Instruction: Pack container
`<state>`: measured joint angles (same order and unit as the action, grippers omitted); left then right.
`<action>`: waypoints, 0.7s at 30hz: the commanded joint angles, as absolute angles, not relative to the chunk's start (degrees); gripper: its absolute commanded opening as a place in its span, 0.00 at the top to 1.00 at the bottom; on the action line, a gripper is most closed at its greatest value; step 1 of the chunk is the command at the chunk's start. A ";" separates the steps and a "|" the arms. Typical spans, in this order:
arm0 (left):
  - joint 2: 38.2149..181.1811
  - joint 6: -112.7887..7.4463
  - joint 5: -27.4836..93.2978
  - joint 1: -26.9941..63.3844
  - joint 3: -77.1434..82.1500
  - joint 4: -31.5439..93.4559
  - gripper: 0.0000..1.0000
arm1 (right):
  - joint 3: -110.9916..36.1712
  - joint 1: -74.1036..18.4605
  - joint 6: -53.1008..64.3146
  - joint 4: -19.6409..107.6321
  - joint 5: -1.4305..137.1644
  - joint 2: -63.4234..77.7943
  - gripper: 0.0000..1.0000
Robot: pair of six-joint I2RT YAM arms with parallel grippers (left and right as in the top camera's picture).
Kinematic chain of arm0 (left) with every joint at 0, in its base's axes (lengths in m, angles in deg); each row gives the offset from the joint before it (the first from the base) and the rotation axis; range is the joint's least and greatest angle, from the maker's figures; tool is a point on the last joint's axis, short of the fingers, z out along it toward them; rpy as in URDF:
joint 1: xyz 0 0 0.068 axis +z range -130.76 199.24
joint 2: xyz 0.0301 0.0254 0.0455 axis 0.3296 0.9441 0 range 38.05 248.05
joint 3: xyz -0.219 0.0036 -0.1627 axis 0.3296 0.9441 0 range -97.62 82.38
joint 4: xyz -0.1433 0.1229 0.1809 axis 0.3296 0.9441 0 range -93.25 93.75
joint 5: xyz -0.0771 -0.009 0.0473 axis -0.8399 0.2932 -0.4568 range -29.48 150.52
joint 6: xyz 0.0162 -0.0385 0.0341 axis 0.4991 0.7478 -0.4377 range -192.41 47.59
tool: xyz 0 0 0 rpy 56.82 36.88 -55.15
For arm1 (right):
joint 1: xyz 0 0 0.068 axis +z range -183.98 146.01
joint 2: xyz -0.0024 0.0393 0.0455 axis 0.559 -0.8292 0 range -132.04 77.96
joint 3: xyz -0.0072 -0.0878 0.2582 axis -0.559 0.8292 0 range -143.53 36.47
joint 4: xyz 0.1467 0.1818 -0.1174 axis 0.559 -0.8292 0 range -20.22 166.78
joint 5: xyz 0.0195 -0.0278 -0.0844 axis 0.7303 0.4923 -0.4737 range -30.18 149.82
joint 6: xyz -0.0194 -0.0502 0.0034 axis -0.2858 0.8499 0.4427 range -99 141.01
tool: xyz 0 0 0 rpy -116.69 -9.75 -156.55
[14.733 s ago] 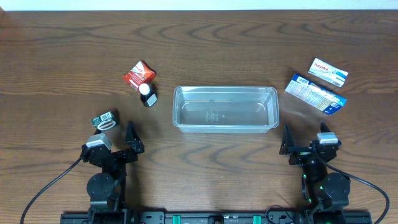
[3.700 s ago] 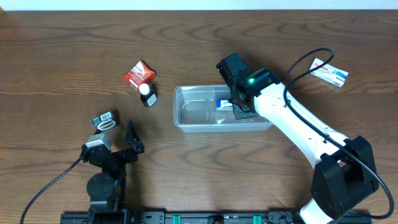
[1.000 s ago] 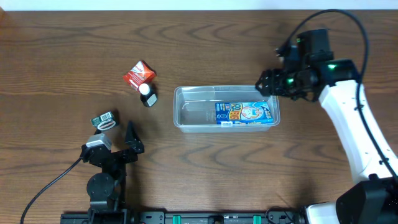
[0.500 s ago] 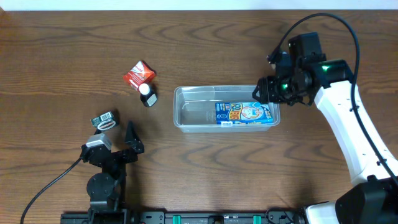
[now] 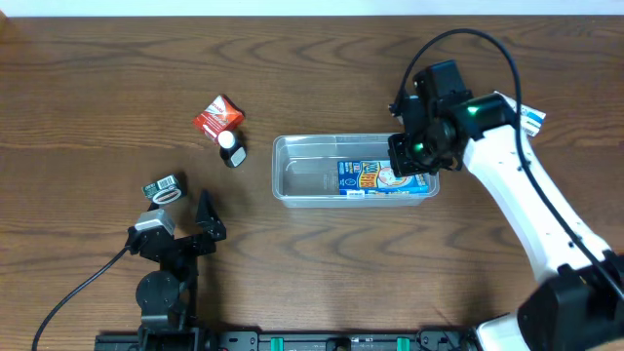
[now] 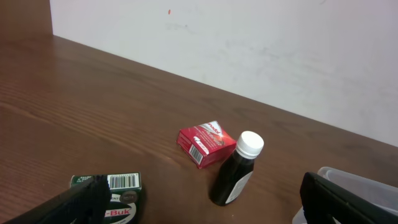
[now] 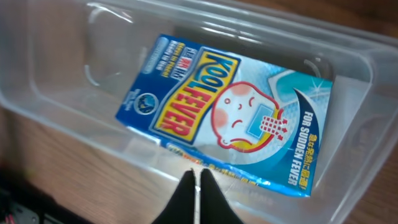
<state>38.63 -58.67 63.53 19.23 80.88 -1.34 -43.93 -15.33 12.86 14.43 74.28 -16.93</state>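
The clear container [image 5: 292, 142] sits mid-table, and a blue-and-white box [image 5: 375, 178] lies flat in its right half. My right gripper [image 5: 408, 154] hovers over the container's right end, shut with nothing between its fingers. In the right wrist view its closed fingertips [image 7: 198, 178] point at the container's near wall [image 7: 93, 118], just short of the box [image 7: 230, 112]. My left gripper [image 5: 211, 220] rests open at the lower left, holding nothing. In the left wrist view the left gripper [image 6: 205, 208] has its fingers spread wide at the frame's bottom corners.
A red packet [image 5: 216, 117] [image 6: 206, 143] and a dark bottle with a white cap [image 5: 231, 148] [image 6: 237, 169] lie left of the container. A green box [image 5: 165, 188] [image 6: 118, 193] sits by the left gripper. A white box [image 5: 531, 119] peeks from behind the right arm.
My right gripper has moved left and forward from the lower right to over the container's right end, and its jaws have gone from open to shut. The left arm has not moved.
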 commanded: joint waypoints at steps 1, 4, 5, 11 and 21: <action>38.26 -58.36 64.18 19.28 82.15 0.76 0.02 | -44.28 -13.65 11.81 14.02 73.34 -20.02 0.99; 38.26 -58.36 64.18 19.28 82.15 0.76 0.02 | -44.28 -12.60 11.75 13.60 73.36 -22.09 0.99; 38.26 -58.34 64.18 19.28 82.15 0.76 0.02 | -44.28 -12.34 11.62 13.49 73.34 -22.75 0.99; 38.26 -58.36 64.18 19.28 82.15 0.74 0.02 | -44.28 -11.48 11.64 13.12 73.32 -25.98 0.99; 38.26 -58.36 64.18 19.28 82.15 0.76 0.02 | -43.91 -11.09 11.66 13.04 72.90 -28.78 0.98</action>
<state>38.63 -58.67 63.53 19.23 80.88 -1.34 -43.93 -11.72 12.27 13.30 73.43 -28.19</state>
